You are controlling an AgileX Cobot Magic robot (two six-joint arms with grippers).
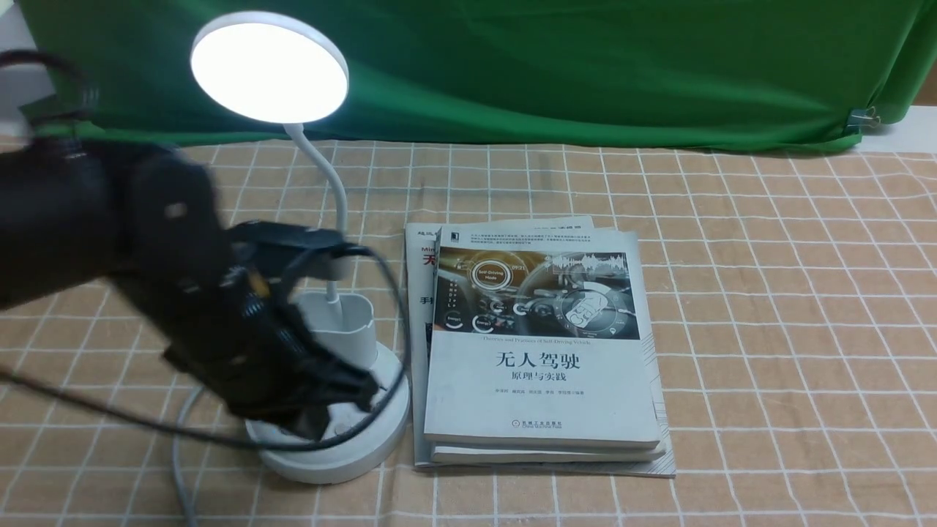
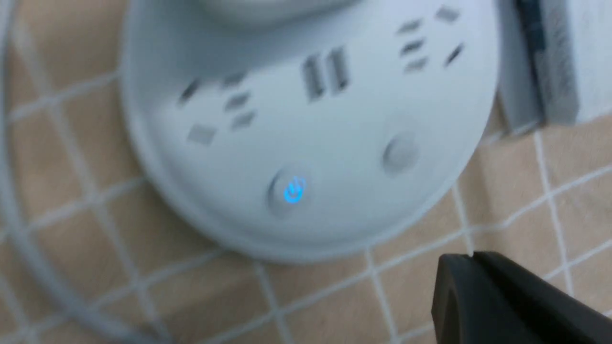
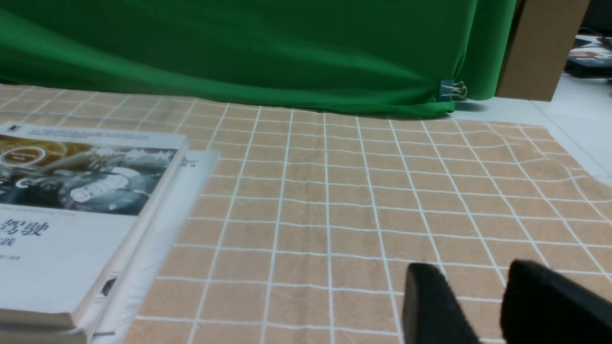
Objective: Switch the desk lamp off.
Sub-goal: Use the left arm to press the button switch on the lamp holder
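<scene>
The white desk lamp (image 1: 333,307) stands left of centre, its round disc head (image 1: 269,67) lit bright. My left arm leans over its round base (image 1: 381,424); my left gripper (image 1: 351,406) is shut and empty just above the base. In the left wrist view the base (image 2: 306,134) shows sockets, a button lit blue (image 2: 292,192) and a plain grey button (image 2: 400,154). The shut left gripper (image 2: 471,255) hovers over the cloth beside the base, off both buttons. My right gripper (image 3: 471,272) is open and empty, low over the cloth.
A stack of books (image 1: 542,344) lies right beside the lamp base and shows in the right wrist view (image 3: 81,215). The lamp's grey cord (image 1: 179,468) trails to the front left. A green curtain (image 1: 556,66) closes the back of the checked tablecloth (image 1: 790,315).
</scene>
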